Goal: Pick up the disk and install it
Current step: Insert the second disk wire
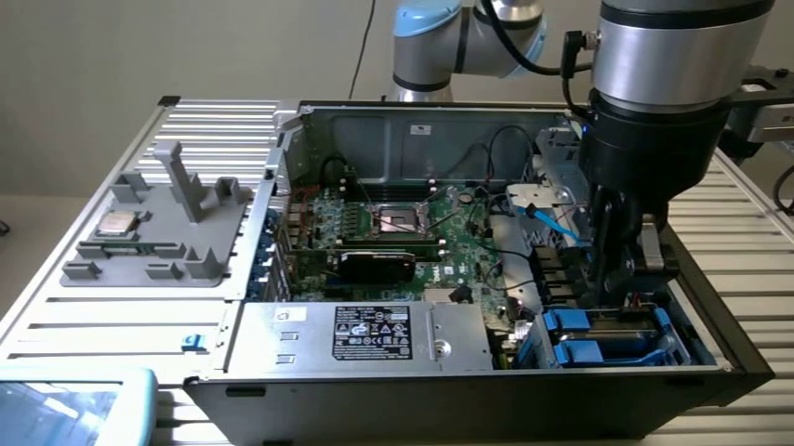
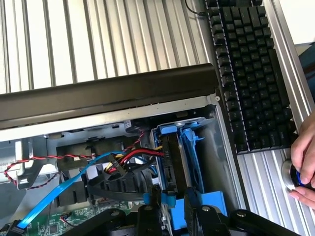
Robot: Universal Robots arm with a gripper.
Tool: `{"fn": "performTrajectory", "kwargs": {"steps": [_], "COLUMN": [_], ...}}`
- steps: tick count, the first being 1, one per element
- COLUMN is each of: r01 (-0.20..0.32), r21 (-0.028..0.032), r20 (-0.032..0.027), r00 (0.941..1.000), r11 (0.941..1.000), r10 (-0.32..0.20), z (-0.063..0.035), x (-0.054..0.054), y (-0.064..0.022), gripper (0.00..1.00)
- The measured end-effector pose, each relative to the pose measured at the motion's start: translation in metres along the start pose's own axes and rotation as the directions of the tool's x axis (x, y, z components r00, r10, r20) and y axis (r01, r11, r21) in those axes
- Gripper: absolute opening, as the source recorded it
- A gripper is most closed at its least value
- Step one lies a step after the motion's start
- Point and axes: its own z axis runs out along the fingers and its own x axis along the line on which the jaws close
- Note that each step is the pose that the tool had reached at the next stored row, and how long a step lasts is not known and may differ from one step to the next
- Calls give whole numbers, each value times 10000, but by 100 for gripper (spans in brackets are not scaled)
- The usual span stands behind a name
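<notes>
The disk (image 2: pixel 173 157) stands on edge in the drive cage at the front corner of the open computer case (image 1: pixel 496 395), with its blue plastic bracket (image 2: pixel 191 147) alongside it. My gripper (image 2: pixel 174 216) sits directly over the disk's end, the blue bracket between its two sides. In the exterior view my gripper (image 1: pixel 620 269) reaches down into the case at that view's right, just above the blue brackets (image 1: pixel 583 336) of the cage. Whether it grips the disk I cannot tell.
Red, black and blue cables (image 2: pixel 123 162) run beside the cage. A silver box with a black-and-white sticker (image 1: pixel 360 334) lies in the case front. A grey fixture (image 1: pixel 155 237) holds a small silver chip (image 1: pixel 118 223). A keyboard (image 2: pixel 251 73) and a person's hand (image 2: pixel 304 157) lie outside the case.
</notes>
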Motion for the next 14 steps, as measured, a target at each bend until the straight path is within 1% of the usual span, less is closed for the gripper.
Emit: {"fn": "performTrajectory", "kwargs": {"steps": [3, 8, 14], "r01": [19, 83, 142], "r21": [3, 6, 7], "r20": [-34, -125, -185], "r00": [10000, 9999, 9997], "r11": [10000, 10000, 9999], "r10": [-19, -83, -142], "z": [0, 0, 0], "x": [0, 0, 0], "y": [1, 1, 1], "gripper": [32, 32, 32]}}
